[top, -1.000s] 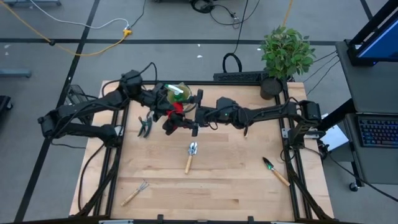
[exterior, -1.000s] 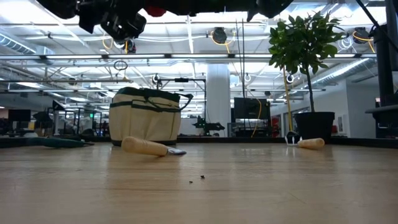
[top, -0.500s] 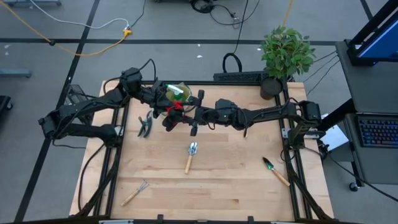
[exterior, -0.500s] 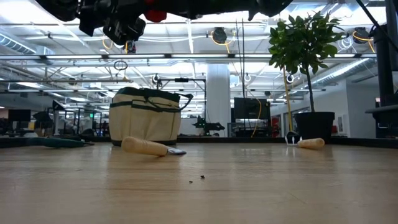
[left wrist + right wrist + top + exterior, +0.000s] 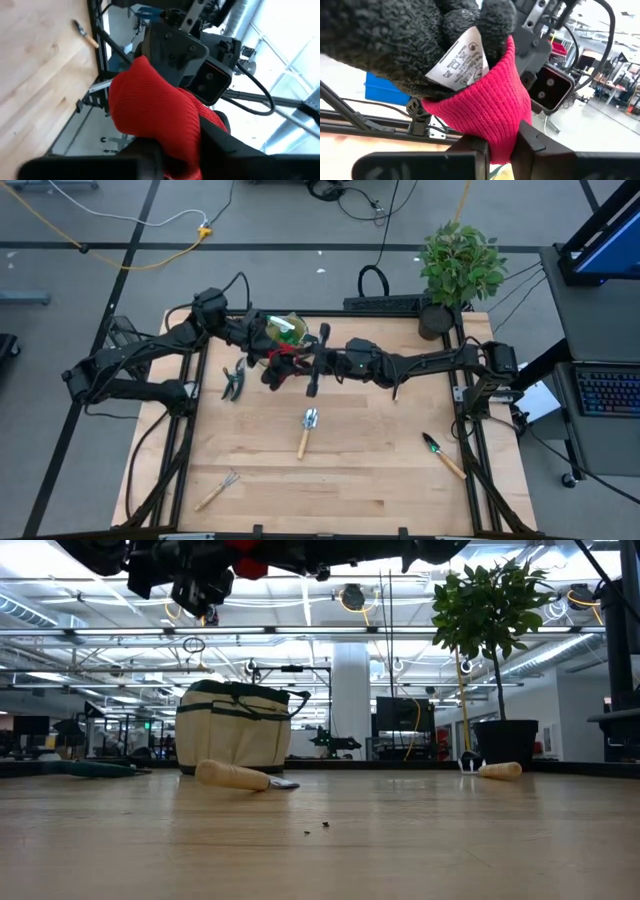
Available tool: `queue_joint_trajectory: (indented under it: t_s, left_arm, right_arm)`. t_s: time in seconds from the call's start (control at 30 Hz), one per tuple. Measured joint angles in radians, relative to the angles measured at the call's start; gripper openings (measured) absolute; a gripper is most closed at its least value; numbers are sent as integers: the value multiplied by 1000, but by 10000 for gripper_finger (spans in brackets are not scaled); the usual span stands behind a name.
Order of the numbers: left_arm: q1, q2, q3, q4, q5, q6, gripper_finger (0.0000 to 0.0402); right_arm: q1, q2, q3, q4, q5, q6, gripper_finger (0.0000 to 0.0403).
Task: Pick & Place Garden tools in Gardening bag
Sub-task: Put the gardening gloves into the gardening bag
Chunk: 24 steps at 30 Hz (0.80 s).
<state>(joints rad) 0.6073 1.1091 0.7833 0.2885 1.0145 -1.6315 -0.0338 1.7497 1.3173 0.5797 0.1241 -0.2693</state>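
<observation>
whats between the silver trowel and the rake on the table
Nothing: in the high view the stretch of table between the silver trowel and the rake is bare wood.

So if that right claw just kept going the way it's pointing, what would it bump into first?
Probably the left claw: the right claw faces it closely, both pinching the red glove between them. Depth is hard to judge.

left gripper [image 5: 272, 358], right gripper [image 5: 292, 360] — raised, facing, both clamped
</observation>
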Motion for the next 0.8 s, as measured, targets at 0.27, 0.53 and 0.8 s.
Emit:
queue_joint_trajectory:
  t_s: [0.27,0.53,0.8]
  left_arm:
    - [42,-1,0,63,9,145,240]
    - [137,-2,0,65,177,348,299]
    - [250,-3,0,78,182,529,311]
  right_arm:
    - [0,0,2,-31,60,30,29]
    - [-4,0,2,-55,63,101,28]
    - [-12,3,0,-70,29,208,28]
